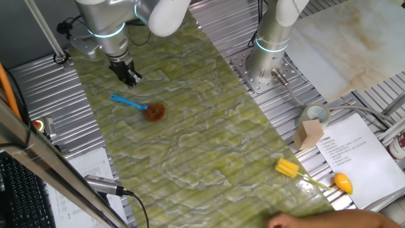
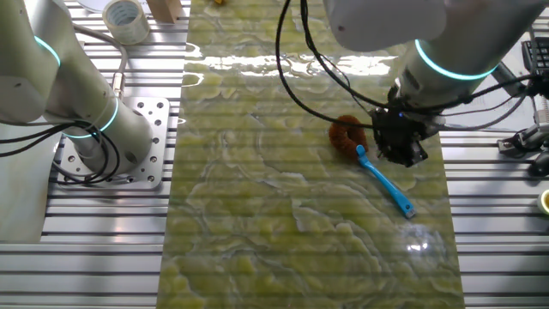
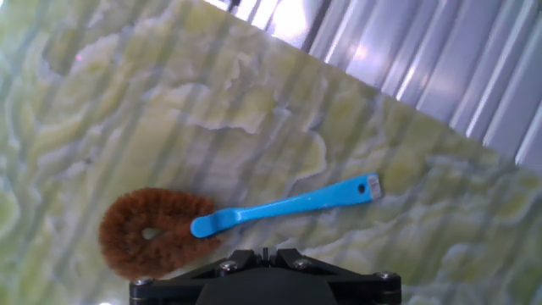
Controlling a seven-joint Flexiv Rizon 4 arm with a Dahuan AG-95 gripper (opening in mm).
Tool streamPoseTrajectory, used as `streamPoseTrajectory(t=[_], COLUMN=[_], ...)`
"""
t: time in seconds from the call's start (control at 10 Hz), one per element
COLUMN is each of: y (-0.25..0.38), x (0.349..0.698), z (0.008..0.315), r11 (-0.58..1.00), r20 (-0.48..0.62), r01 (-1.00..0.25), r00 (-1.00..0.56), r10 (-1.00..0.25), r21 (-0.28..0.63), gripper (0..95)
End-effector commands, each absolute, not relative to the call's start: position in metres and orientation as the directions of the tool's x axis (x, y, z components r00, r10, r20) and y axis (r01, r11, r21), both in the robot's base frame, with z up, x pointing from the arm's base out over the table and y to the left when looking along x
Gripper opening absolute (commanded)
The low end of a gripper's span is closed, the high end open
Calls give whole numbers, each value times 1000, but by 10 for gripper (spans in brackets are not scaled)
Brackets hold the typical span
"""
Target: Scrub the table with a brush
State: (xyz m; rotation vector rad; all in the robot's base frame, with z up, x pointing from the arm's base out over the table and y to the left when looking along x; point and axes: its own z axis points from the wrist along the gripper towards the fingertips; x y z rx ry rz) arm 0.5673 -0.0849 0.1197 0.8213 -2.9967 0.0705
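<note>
A: Where is the brush (image 1: 140, 107)?

B: Flat on the table (image 1: 209, 145), left of centre in one fixed view. Its blue handle runs toward the upper left and the brown head lies at the lower right end.

A: And the gripper (image 1: 130, 76)?

B: It hangs above the table, just up and left of the brush, and holds nothing. I cannot tell whether, or how wide, it is open: the fingertips are too small in both fixed views, and the hand view shows only the black base at the bottom edge.

A: So the step is the pick-up?

B: I judge so. The handle is thin and lies flush, so the fingers should straddle it across its width, near mid-handle, and come right down to the surface before closing. A grip nearer the head would likely give firmer scrubbing.

A: Any containers?

B: None that hold anything. At the right of that view sit a tape roll (image 1: 314, 115), a small cardboard box (image 1: 307, 134) whose inside I cannot see, and a yellow tool (image 1: 312, 175).
</note>
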Motion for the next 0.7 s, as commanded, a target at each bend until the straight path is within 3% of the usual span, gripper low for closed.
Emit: streamPoseTrajectory(t=[0.1, 0.5, 0.7], y=[-101, -108, -108], x=[563, 566, 566], z=[113, 105, 105], r11=[786, 729, 700], r20=[18, 0, -32], r01=[-618, -684, -712], r00=[-786, -729, -699], r10=[-618, -684, -714], r21=[-25, -22, -62], gripper=[0, 0, 0])
